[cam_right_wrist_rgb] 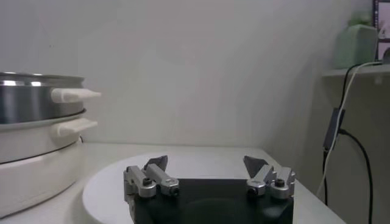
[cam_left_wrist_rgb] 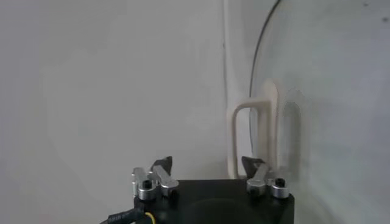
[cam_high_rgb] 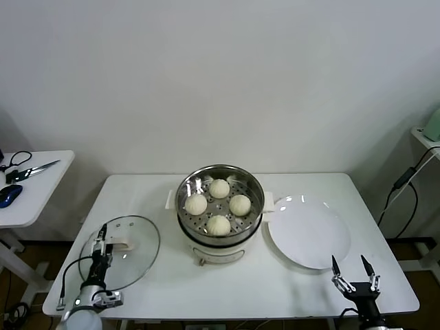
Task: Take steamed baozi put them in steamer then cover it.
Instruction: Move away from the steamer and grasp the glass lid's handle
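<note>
The steamer stands at the table's middle, a steel pot on a white base. Four cream-white baozi lie on its tray: at the back, left, right and front. The cover, a clear glass lid with a white handle, lies flat at the front left. My left gripper is open just over the lid beside its handle, its fingers holding nothing. My right gripper is open and empty at the front right, near the plate.
A flat white plate lies right of the steamer and shows under my right gripper in the right wrist view. A side table with scissors and a mouse stands at the left. Cables and a shelf are at the right edge.
</note>
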Tool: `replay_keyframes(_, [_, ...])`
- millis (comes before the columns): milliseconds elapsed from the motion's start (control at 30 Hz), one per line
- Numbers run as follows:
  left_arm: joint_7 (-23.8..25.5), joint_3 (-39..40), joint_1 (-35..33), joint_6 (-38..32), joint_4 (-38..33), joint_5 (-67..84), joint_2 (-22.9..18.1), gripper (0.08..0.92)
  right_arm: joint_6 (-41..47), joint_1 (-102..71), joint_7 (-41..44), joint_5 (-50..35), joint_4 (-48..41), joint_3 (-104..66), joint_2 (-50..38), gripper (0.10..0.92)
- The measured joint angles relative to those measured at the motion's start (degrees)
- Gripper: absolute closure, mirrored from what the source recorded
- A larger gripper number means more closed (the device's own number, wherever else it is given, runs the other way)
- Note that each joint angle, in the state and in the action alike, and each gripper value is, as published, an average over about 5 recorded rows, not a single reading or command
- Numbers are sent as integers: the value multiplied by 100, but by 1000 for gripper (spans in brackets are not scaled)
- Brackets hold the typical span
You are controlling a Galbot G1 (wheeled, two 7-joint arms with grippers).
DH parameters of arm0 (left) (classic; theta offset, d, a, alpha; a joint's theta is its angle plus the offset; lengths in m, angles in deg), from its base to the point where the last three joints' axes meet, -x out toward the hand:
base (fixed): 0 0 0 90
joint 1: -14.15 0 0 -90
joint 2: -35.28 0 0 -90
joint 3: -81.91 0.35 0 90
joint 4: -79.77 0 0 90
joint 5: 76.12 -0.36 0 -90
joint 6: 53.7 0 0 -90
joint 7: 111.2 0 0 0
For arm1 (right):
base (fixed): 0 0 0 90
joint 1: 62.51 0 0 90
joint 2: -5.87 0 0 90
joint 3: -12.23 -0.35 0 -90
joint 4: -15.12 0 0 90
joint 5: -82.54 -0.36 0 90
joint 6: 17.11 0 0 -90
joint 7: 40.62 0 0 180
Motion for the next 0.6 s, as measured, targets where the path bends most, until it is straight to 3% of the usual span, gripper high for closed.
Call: replay_keyframes(600, [138, -8, -83, 80, -177, 356, -57, 784, 217, 61, -72, 130, 64, -13, 20, 203])
